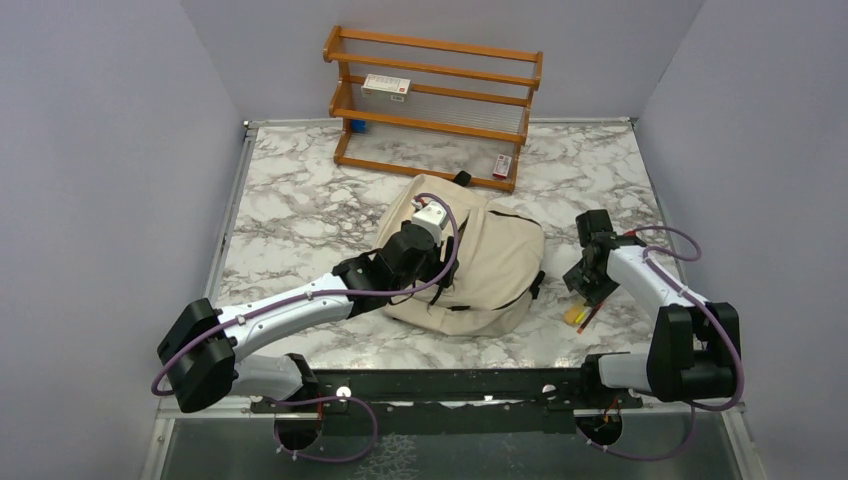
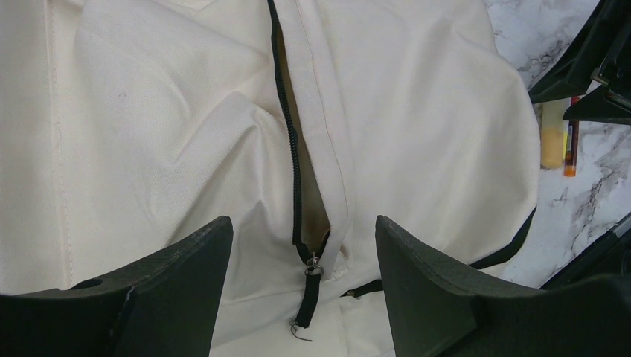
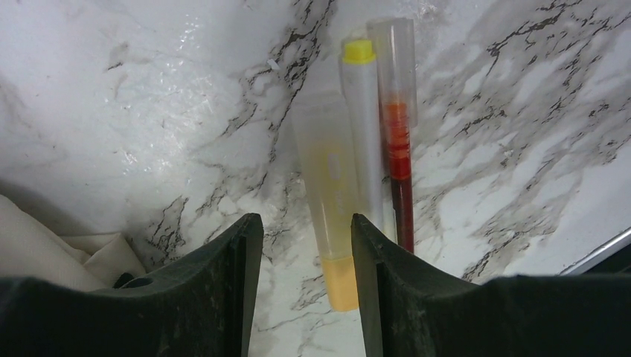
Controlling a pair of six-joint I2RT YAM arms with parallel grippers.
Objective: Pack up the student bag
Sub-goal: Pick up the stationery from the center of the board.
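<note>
In the left wrist view, the student bag (image 2: pixel 149 134) shows its zipper pull (image 2: pixel 307 294) (black).

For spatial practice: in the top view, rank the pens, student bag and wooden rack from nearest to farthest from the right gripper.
1. pens, just beneath the right gripper.
2. student bag, to its left.
3. wooden rack, far back.

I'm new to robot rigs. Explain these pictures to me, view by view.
Two robot arms are bolted at the edge of a marble table. The overhead picture shows both, a cream student bag before them and a wooden rack behind. The other two pictures come from cameras on the wrists. The left gripper hangs open over the bag's zip pull. The right gripper stands open over a yellowish tube, a yellow-capped marker and a red pen lying on the table. Nothing is held.
</note>
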